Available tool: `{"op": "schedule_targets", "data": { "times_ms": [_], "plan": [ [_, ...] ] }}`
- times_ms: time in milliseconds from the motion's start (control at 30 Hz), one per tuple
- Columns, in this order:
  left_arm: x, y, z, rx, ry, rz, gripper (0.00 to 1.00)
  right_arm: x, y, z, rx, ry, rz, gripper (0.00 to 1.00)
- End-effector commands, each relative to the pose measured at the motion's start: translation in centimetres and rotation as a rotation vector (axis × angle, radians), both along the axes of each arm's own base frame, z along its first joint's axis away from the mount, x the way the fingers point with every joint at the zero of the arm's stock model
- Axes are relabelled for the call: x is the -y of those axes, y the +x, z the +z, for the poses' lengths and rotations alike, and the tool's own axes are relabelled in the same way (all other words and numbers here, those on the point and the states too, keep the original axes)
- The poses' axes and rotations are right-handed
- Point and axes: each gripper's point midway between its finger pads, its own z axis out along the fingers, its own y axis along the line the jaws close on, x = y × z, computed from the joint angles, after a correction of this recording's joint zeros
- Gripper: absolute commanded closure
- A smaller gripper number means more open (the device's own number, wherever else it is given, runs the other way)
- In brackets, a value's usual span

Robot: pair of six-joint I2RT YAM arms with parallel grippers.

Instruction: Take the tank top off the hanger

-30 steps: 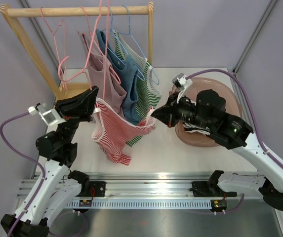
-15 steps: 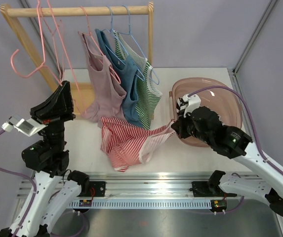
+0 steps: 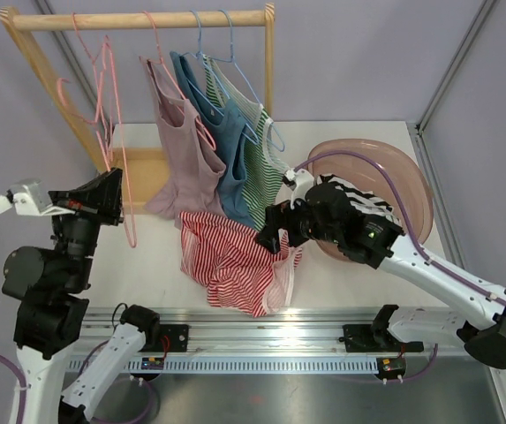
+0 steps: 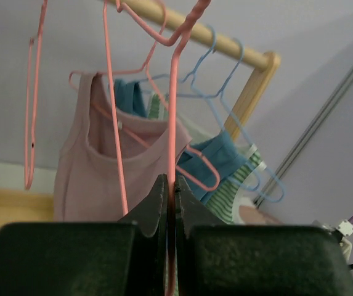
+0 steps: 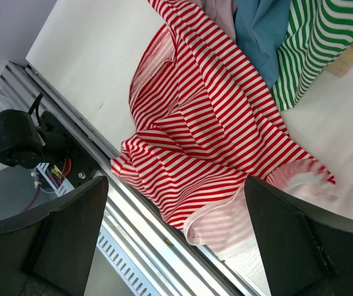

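From my seat the overhead view is bright and even, lit softly from above, so the white table [image 3: 154, 265] carries only faint shadows beside the red-striped tank top [image 3: 226, 261], and the metal rail [image 3: 261, 334] at the near edge gives back a dull sheen. On the left wrist camera the left fingers [image 4: 71, 259] are a dark, underexposed mass, and the pink hanger [image 4: 173, 111] wire looks soft this close to the lens. On the right wrist camera the right fingers [image 5: 59, 234] are black, defocused wedges in the lower corners; the stripes are crisp, but the pale hem at lower right smears into the glaring white table.
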Motion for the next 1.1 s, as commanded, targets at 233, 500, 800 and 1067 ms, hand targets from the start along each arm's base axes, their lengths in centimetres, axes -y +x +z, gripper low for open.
{"op": "schedule_targets", "data": {
  "times_ms": [233, 500, 800, 1067],
  "plan": [
    [0.4, 5.1, -3.3, -0.366, 0.111, 0.077, 1.00, 1.0, 1.1, 1.3, 0.075, 0.025, -0.084, 0.01],
    [1.1, 11.0, 1.1, -0.417, 0.097, 0.065, 1.00, 1.2, 0.5, 0.4, 0.068, 0.037, -0.074, 0.00],
    [-2.0, 17.2, 4.1, -0.413, 0.014, -0.004, 1.00, 1.4, -1.3, 0.3, 0.079, 0.094, 0.004, 0.01],
    [-4.9, 22.0, 0.9, -0.508, -0.044, -0.035, 1.00, -0.9, -2.5, -1.0, 0.036, 0.142, 0.122, 0.01]
  ]
}}
